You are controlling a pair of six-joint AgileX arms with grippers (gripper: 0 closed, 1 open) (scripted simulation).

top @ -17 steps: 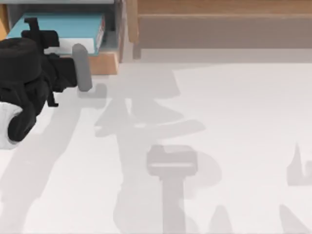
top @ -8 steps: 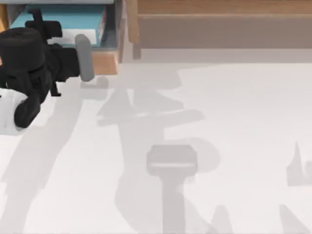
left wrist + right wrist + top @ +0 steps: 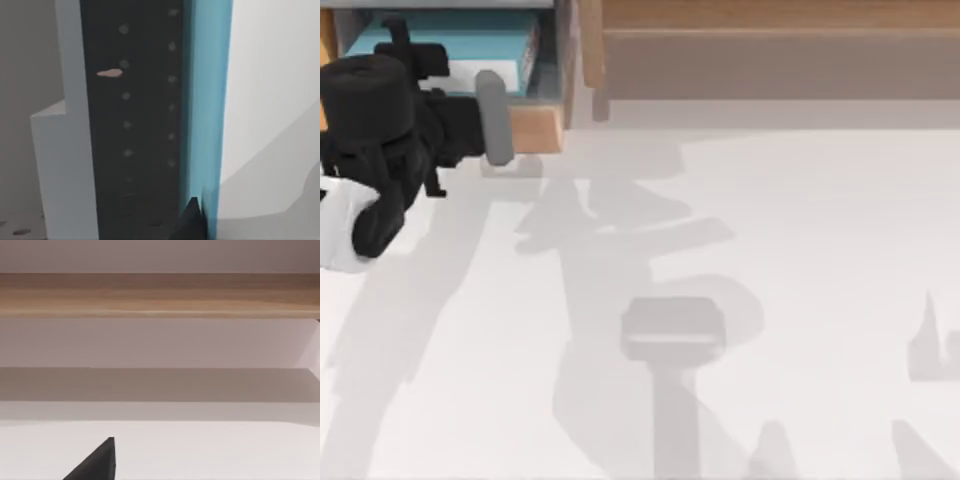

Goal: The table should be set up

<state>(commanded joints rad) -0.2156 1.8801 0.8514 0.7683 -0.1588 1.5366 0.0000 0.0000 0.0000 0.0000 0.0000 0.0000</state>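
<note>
The table (image 3: 770, 250) is a wide matte-white top crossed by soft grey shadows. My left arm, black, reaches in at the back left. The grey end of its left gripper (image 3: 492, 115) lies over the front wall of the wooden box (image 3: 535, 128). A blue book (image 3: 460, 45) lies flat inside that box, partly hidden under the arm. The left wrist view is very close to a dark dotted surface (image 3: 135, 125) with a blue strip (image 3: 205, 100) beside it. A black tip of my right gripper (image 3: 97, 462) hovers over the table (image 3: 210, 450).
A light-brown wooden shelf unit (image 3: 770, 50) runs along the back right, and the right wrist view faces its board (image 3: 160, 292). The wooden box with a grey inside stands at the back left, against the shelf's side.
My left arm has moved toward the back of the table. Its grey end went a little further back over the box's front wall.
</note>
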